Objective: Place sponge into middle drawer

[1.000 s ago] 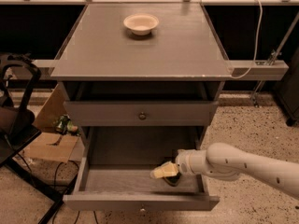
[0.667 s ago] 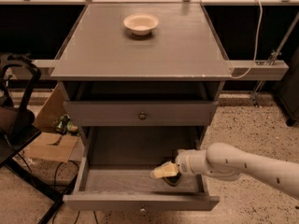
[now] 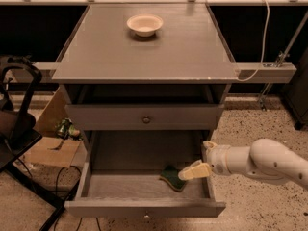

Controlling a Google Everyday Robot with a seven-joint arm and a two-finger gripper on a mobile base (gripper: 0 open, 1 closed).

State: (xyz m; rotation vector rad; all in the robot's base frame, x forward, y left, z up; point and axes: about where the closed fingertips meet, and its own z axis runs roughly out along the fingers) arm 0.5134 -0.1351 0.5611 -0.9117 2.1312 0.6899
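Sponge [image 3: 172,178] lies on the open drawer [image 3: 120,186] floor, below the counter's [image 3: 144,57] front edge, toward its right corner. The gripper [image 3: 195,159] sits just right of it, spread apart and empty, so a straight pull-back rightward looks clear.

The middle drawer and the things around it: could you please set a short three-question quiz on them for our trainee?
1. Fill in: the bowl stands on the ___ of the cabinet.
2. True or false: the sponge lies on the floor of the middle drawer, green face up.
3. Where is the pincer? A) above the bowl; B) inside the open middle drawer at its right end, beside the sponge; C) under the cabinet.

Key: 1 top; 2 true; 3 B.
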